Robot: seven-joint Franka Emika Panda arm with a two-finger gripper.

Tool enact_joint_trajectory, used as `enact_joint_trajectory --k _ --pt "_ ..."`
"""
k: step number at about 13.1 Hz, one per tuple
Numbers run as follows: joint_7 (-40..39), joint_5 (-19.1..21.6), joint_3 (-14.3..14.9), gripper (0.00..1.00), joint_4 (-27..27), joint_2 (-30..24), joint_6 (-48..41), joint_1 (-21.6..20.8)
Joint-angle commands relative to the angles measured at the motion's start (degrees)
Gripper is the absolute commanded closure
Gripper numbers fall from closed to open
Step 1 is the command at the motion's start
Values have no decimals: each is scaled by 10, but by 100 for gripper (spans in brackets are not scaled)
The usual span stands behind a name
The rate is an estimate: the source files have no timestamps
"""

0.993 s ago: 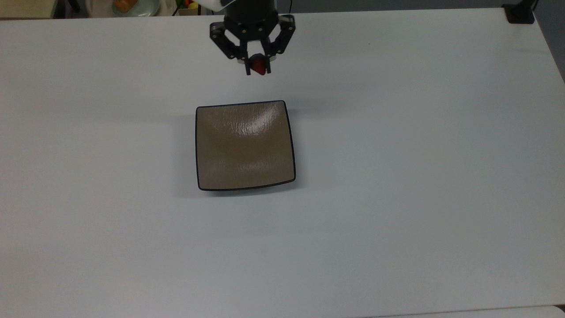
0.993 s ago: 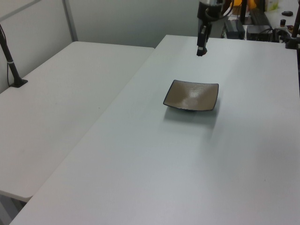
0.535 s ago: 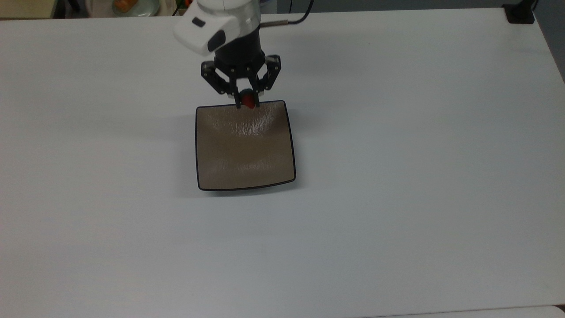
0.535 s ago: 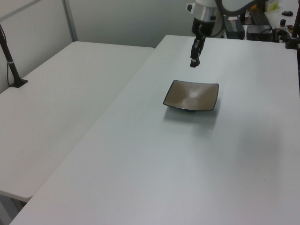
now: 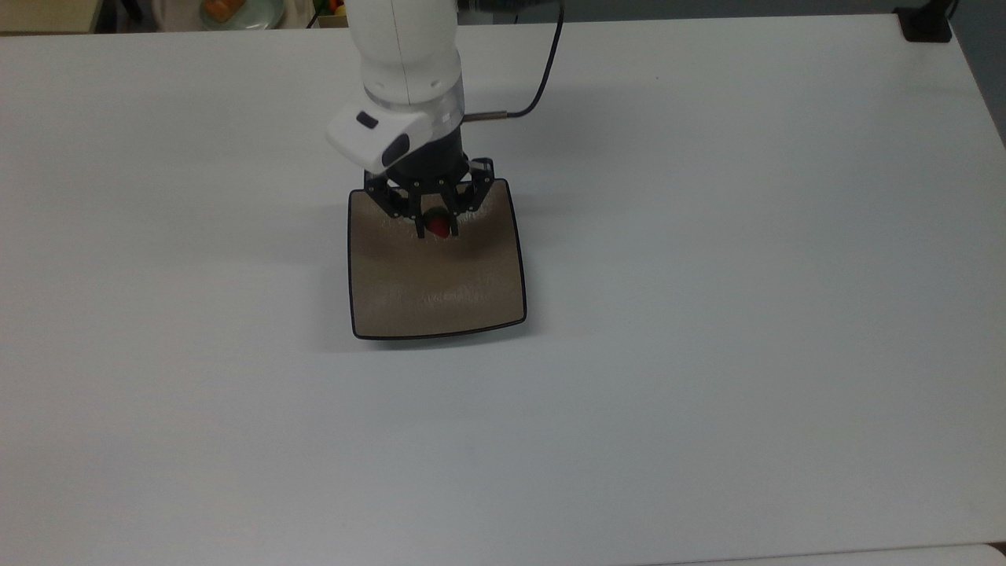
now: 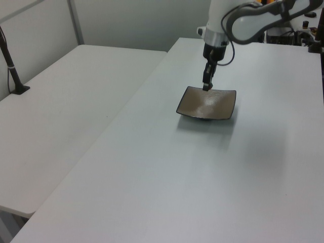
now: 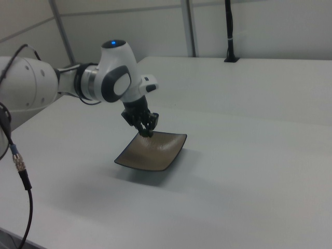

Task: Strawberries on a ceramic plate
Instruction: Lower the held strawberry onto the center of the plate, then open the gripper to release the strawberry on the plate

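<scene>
Top view shows the tool (image 5: 437, 224) pinching the strawberry (image 5: 438, 226) between its two black fingers, low over the ceramic plate (image 5: 436, 291). The berry hangs above the plate's 12 o'clock part, just inside the edge nearest the arm, and most of the tan surface toward 6 o'clock is bare. The arm comes down almost straight from the 12 o'clock side of the bench (image 5: 707, 314), probably so that the berry can be let down without sliding over the glaze.

The left view gives the tool (image 6: 206, 87) right at the plate (image 6: 207, 104), near its far rim; whether the fruit touches the surface already cannot be told from here (the berry itself is too small to pick out in this view). In the right view the tool (image 7: 148, 132) points down at the plate (image 7: 151, 151) near the corner closest to the arm.

The plate's corners turn up a little, so a berry released in the shallow middle would likely stay. Release so near the rim seems a bit riskier, since a round fruit may roll.
</scene>
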State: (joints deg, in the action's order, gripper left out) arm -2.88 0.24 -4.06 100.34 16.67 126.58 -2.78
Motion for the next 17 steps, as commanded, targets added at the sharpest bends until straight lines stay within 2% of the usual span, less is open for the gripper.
enact_joint_trajectory --k 1,6,7,9,10,11,12,17 --pt "0 -10 1 63 15 21 52 -5" --pt "0 -10 1 63 29 44 114 -6" --pt "0 -10 1 60 29 49 115 -10" --pt "0 -10 1 44 29 51 115 -13" --pt "0 -10 1 21 29 51 115 -13" --pt "0 -10 1 4 29 51 115 -13" --pt "0 -10 1 0 29 51 114 -13" --pt "1 -10 1 0 23 20 76 -13"
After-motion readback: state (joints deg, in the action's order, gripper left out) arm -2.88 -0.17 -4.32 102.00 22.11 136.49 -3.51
